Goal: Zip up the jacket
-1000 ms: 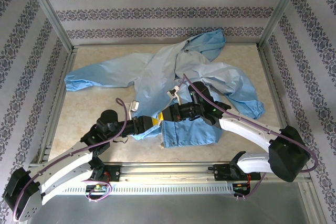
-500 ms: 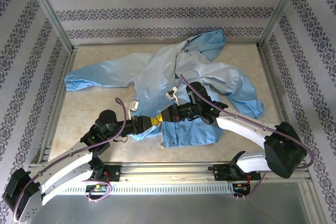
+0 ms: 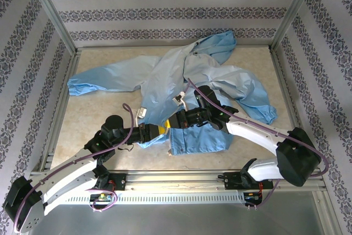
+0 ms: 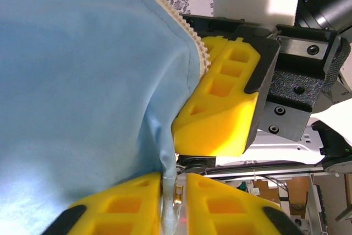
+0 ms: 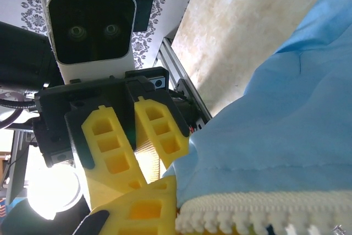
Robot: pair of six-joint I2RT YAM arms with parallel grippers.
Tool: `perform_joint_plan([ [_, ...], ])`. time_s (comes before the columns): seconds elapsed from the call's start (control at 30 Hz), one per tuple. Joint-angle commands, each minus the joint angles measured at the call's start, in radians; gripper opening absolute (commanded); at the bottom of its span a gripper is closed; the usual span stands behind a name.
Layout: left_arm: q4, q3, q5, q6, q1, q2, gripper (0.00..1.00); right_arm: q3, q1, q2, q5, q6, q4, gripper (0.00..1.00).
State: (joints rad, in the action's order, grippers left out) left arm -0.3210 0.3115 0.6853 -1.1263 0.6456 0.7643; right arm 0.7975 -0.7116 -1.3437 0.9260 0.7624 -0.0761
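Jaws on both arms are drawn in tight at the front hem of the large, thin, shiny light-blue hooded jacket (image 3: pixel 165 75). In the top external view it lies crumpled across the beige marbled table (image 3: pixel 99 114), sleeves flung to either side and hem toward the arm bases. The left gripper (image 3: pixel 160 129) and right gripper (image 3: pixel 171 121) meet tip to tip there, probably so that one steadies the cloth while the other works the fastening. From the left wrist, the left gripper's yellow ribbed fingers (image 4: pixel 118 205) are almost closed, nipping a fold of blue cloth and a small metal piece in the slit between them; whether that is the slider cannot be told. Just above, the right gripper's yellow finger presses on the pale toothed zipper strip (image 4: pixel 192 42). From the right wrist, its own jaws are clamped on that strip, whose teeth run along the bottom edge, with the left gripper's fingers just beside.
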Motion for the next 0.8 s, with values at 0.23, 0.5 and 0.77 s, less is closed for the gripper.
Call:
perform_joint_plan([
  [0.23,0.136,0.016,-0.052,0.074,-0.016,-0.061,0.00,0.038,-0.003,0.059,-0.115,-0.065,0.138,0.38],
  [0.5,0.316,-0.024,-0.200,0.100,-0.050,-0.115,0.00,0.017,-0.010,0.164,-0.418,-0.156,0.529,0.47],
  [0.77,0.625,0.035,-0.334,0.196,-0.050,-0.227,0.00,-0.022,-0.167,0.108,-0.658,-0.064,0.586,0.48],
])
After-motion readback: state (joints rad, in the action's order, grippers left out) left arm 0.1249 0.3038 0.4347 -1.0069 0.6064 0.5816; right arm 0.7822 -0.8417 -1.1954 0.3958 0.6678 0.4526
